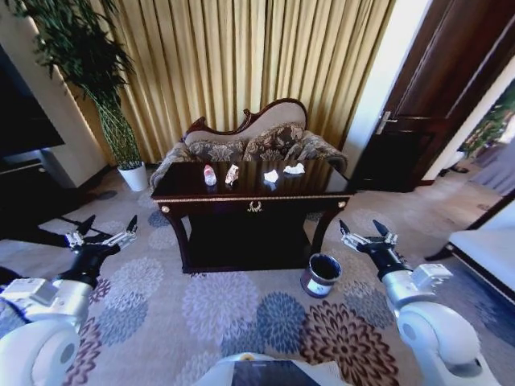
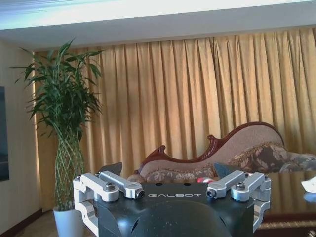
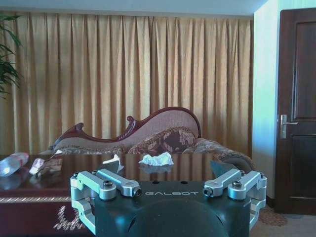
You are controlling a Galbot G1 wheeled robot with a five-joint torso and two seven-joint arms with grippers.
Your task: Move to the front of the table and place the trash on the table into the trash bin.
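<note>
I face the large dark glossy wooden surface [image 1: 251, 191] with a gold emblem on its front apron and curved legs, standing on a flower-patterned carpet [image 1: 233, 314] before a patterned sofa with a carved dark-red frame [image 1: 249, 138] and gold curtains [image 1: 241, 56]. On its top lie four pieces of trash in a loose row: a clear plastic bottle with a white label [image 1: 210, 174] toward my left, a crushed whitish carton [image 1: 232, 174] just beside it, then two crumpled white paper pieces, one [image 1: 271, 175] near the middle and one [image 1: 294, 169] toward my right. The small round dark brown trash bin with a pale rim [image 1: 321, 275] stands on the carpet by the front right leg. My left tool [image 1: 103, 232] is held level, well above table-top height, to the left of the surface, its fingers spread apart and gripping nothing. My right tool [image 1: 364, 233] is held on the other side, just to the right of the bin, fingers likewise apart and empty. A tall green plant in a white pot [image 1: 121, 121] stands in the far left corner, and a dark wooden door [image 1: 418, 121] is at the right.
</note>
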